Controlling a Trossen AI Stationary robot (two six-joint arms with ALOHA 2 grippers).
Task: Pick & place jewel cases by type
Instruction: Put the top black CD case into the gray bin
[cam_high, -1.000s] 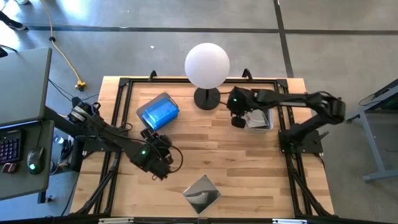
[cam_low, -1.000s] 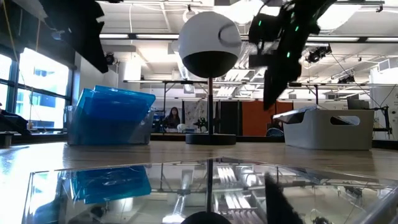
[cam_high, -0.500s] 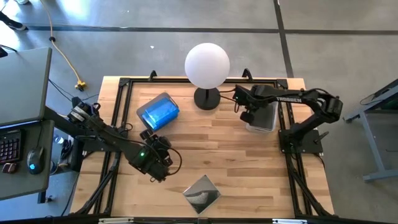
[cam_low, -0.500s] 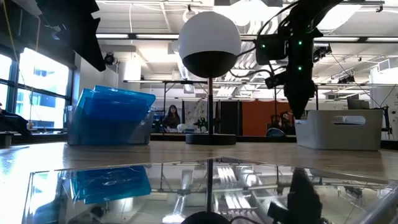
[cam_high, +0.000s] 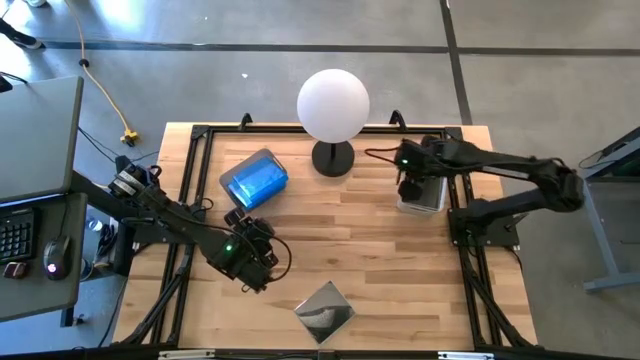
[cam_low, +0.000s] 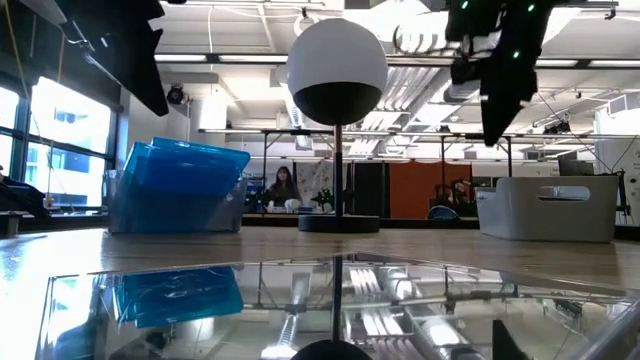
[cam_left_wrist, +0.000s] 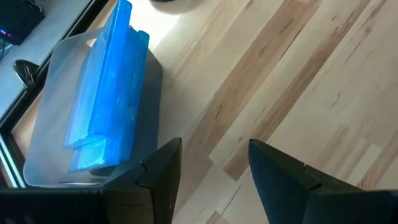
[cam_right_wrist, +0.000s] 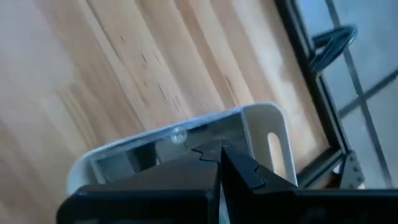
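Fingers pressed tight together, nothing between them: that is the right gripper (cam_high: 407, 187), hanging above the near edge of the pale grey bin (cam_high: 421, 190) on the right side of the table (cam_high: 400, 270), and from its own wrist camera you can see the two dark fingertips (cam_right_wrist: 214, 163) meeting right over the bin's rim (cam_right_wrist: 261, 118). From table height the same arm hangs high, well clear of that bin (cam_low: 545, 208). Over on the other side, the left gripper (cam_high: 250, 226) hangs high over the wood with its fingers (cam_left_wrist: 163, 167) standing partly apart and bare plank showing between them, so it carries nothing. Just beyond it stands the second bin (cam_high: 255, 180), and packed upright inside are the blue jewel cases (cam_left_wrist: 102, 118), leaning together in a stack; from the low camera they show as a blue block (cam_low: 185, 185) through the bin wall. Nearest the front edge, one dark jewel case (cam_high: 325, 310) lies flat on the table, well apart from both arms. Between the two bins stands a white globe lamp (cam_high: 333, 106) on its black base.
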